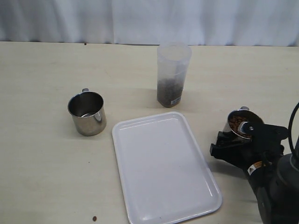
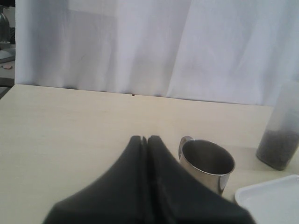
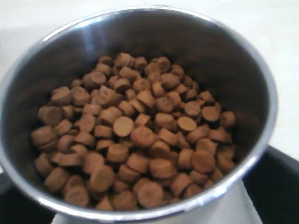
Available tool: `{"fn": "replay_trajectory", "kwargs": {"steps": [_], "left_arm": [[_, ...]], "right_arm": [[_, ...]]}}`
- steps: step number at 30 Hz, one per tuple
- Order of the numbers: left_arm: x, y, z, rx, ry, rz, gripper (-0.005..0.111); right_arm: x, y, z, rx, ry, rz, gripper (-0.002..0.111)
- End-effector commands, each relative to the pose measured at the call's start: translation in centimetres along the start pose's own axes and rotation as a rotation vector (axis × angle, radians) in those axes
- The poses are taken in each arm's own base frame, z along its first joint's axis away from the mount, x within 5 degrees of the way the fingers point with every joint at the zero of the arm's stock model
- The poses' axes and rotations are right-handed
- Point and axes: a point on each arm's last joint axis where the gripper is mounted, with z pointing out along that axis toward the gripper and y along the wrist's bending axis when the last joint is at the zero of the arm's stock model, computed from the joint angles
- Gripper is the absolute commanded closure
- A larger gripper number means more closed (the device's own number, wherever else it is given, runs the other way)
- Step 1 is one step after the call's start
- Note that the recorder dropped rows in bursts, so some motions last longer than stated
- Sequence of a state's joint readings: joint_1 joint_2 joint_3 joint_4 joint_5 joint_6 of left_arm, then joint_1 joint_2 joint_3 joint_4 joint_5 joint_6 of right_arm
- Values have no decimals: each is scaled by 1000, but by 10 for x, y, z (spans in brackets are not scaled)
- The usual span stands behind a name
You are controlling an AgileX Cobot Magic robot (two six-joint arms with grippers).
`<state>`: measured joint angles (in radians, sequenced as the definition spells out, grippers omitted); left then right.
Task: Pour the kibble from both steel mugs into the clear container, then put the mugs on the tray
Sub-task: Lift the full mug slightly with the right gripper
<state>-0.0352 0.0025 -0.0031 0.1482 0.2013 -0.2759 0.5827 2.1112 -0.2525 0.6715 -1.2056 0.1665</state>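
One steel mug [image 1: 87, 113] stands upright and empty on the table's left, also visible as the mug [image 2: 208, 163] just beside my left gripper [image 2: 146, 139], whose fingers are pressed shut on nothing. The other steel mug [image 1: 240, 123] sits at the right, full of kibble [image 3: 135, 135]. My right gripper [image 1: 236, 135] stands open around it, a dark finger [image 3: 280, 186] on each side of its wall. The clear container [image 1: 174, 74] stands behind the tray [image 1: 163, 168], with kibble [image 1: 169, 92] in its base. My left gripper is outside the exterior view.
A single loose pellet [image 1: 94, 218] lies near the front edge, left of the tray. A white curtain [image 1: 149, 18] closes off the back of the table. The container [image 2: 280, 135] and a tray corner [image 2: 271, 200] show in the left wrist view.
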Motion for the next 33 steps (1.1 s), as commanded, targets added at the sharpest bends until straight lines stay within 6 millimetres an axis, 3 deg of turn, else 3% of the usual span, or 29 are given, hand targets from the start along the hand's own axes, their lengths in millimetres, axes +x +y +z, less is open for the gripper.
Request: {"fn": "replay_trajectory", "kwargs": {"steps": [1, 33], "left_arm": [[1, 0, 0, 2, -4, -6, 107], [1, 0, 0, 2, -4, -6, 107]], "right_arm": [[0, 0, -1, -8, -9, 0, 9], [-1, 0, 0, 5, -15, 7, 9]]}}
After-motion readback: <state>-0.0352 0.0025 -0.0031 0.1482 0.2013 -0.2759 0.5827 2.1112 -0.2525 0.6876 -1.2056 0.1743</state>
